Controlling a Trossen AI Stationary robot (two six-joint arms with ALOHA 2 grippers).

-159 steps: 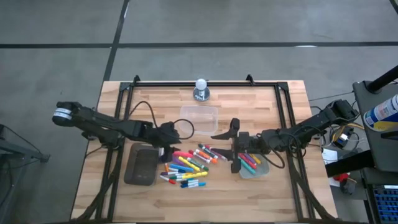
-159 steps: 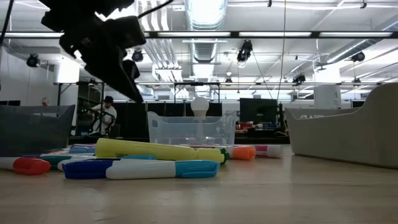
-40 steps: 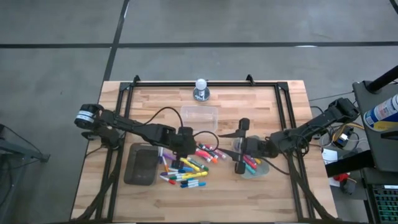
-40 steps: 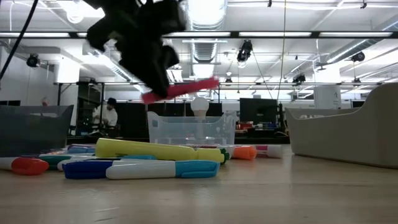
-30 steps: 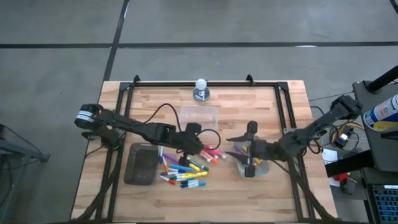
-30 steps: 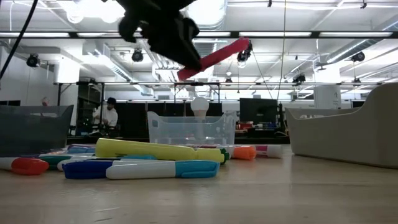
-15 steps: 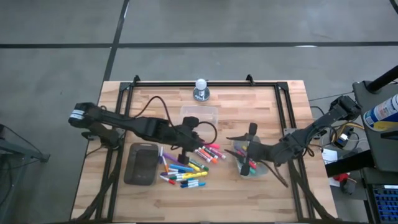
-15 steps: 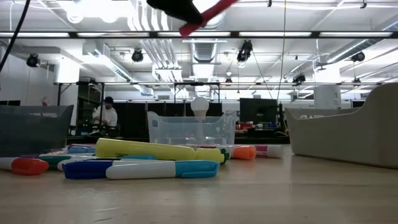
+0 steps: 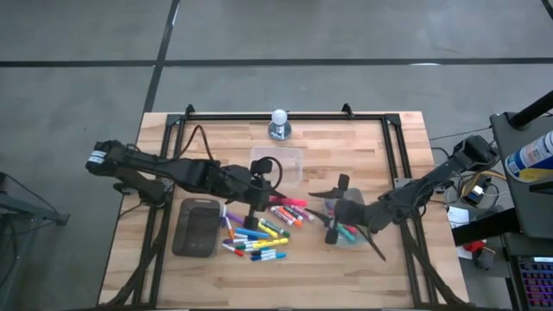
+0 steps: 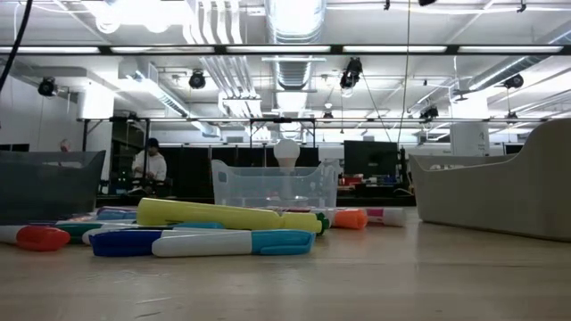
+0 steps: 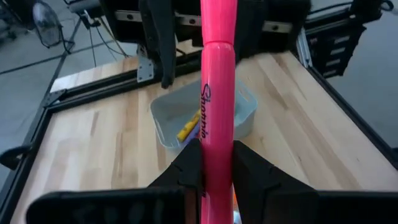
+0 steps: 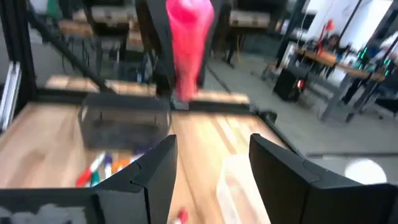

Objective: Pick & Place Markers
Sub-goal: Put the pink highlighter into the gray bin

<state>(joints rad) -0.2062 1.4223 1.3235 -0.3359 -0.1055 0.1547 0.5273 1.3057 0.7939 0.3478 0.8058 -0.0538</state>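
**Pink marker lifted for handover**

The left gripper (image 11: 216, 163) pinches a pink marker (image 11: 216, 93) above the loose markers (image 9: 259, 235). A second ago it was lower, in the low view. Facing it, the right gripper (image 9: 335, 210) waits partly open and empty over its tub (image 9: 356, 235). Next, probably a handover or carry.

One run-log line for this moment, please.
left end effector: shut on pink marker, lifted | right end effector: open, empty
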